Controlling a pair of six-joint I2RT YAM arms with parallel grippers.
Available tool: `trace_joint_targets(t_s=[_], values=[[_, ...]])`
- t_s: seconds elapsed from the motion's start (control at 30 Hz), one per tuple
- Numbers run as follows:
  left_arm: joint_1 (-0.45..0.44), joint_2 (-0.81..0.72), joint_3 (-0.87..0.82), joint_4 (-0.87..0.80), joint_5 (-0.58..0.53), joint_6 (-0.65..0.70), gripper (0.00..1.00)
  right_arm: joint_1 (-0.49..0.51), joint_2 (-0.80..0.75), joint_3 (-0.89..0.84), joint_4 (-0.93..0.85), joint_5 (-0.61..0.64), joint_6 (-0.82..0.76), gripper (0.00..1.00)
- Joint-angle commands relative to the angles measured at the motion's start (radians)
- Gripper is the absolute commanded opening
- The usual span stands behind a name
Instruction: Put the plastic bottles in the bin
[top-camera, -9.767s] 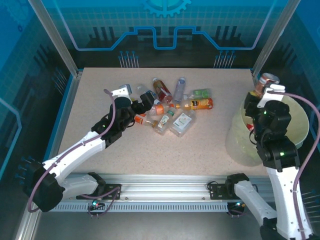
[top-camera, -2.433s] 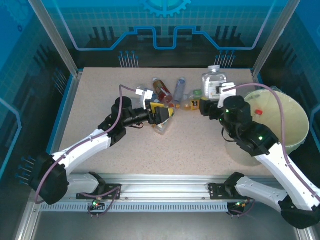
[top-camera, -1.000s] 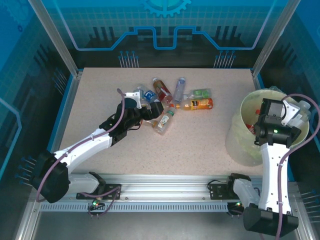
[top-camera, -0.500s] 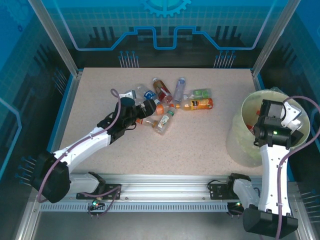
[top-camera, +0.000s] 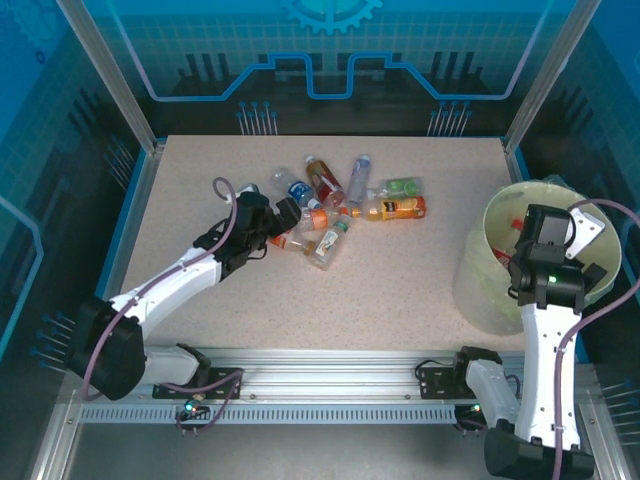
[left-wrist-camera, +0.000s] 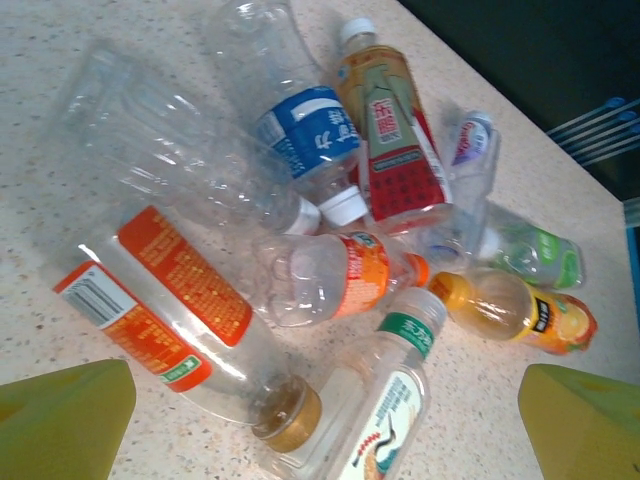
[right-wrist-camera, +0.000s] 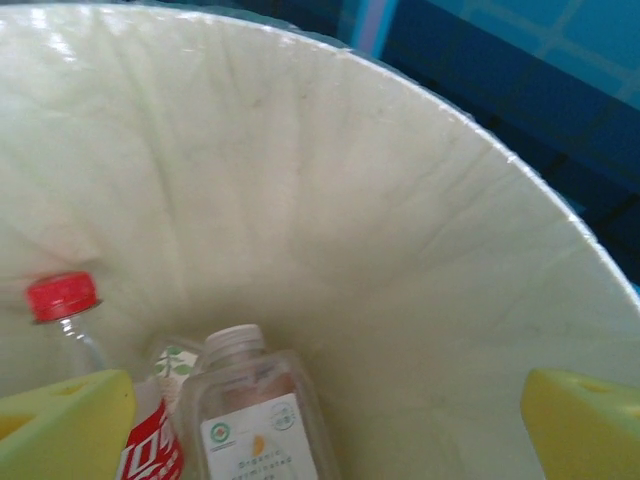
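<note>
Hanging over the bin (right-wrist-camera: 350, 200), my right hand (right-wrist-camera: 322, 425) was wide and empty. Left of the bin, my wide left hand (left-wrist-camera: 325, 420) hovered above the plastic bottles (left-wrist-camera: 330, 275); next, I guessed, grab one.

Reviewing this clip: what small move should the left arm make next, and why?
Probably lower the left tool onto the orange-labelled bottle with the gold cap. That tool hangs open and empty above the pile, and this bottle lies at the pile's edge, bare table beside it. The right tool is open over the bin, holding nothing.
</note>
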Motion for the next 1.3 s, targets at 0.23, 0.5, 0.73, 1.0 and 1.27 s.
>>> trace_joint_targets(t_s=[0.23,0.5,0.73,1.0,1.27], values=[[0.050,0.081,0.074,-0.172,-0.036,-0.146,0.99,0.095,-0.099,0.113,0.075,-0.321,-0.085,1.00],[0.096,0.168,0.115,-0.273,-0.039,-0.306,0.99,0.111,-0.201,0.050,0.216,-0.813,-0.097,1.00],[0.105,0.271,0.152,-0.255,-0.015,-0.347,0.99,0.114,-0.238,-0.054,0.362,-1.181,-0.068,1.00],[0.108,0.403,0.239,-0.236,-0.045,-0.368,0.96,0.123,-0.257,-0.072,0.368,-1.208,-0.070,1.00],[0.108,0.480,0.226,-0.173,-0.031,-0.392,0.79,0.123,-0.290,-0.061,0.309,-1.171,-0.111,1.00]])
